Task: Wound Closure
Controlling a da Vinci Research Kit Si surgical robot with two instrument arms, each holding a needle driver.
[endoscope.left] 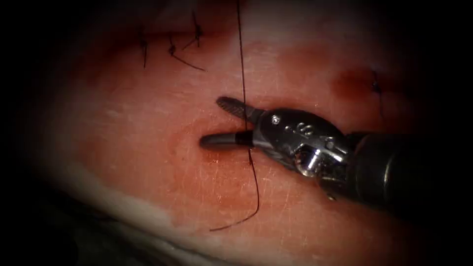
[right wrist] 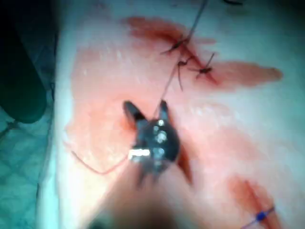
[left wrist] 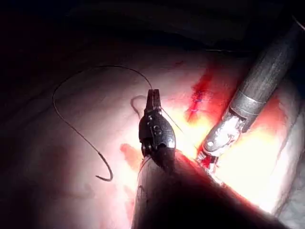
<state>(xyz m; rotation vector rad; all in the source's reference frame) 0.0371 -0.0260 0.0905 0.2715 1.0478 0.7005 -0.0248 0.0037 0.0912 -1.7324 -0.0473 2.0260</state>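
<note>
My right tool reaches in from the right over the tissue, jaws open. The dark thread runs down between them, past the tool, and ends in a loose tail. Nothing is gripped; the same open jaws show thread rising to the stitches. My left tool is shut on the thread. From it the thread arcs round to a hooked end that looks like the curved needle, lying free on the tissue. The right tool stands beside it.
Knotted stitches with cut ends sit on the closed cut at the far left. A red patch with another stitch lies to the right. The tissue's pale front edge drops off near the thread tail.
</note>
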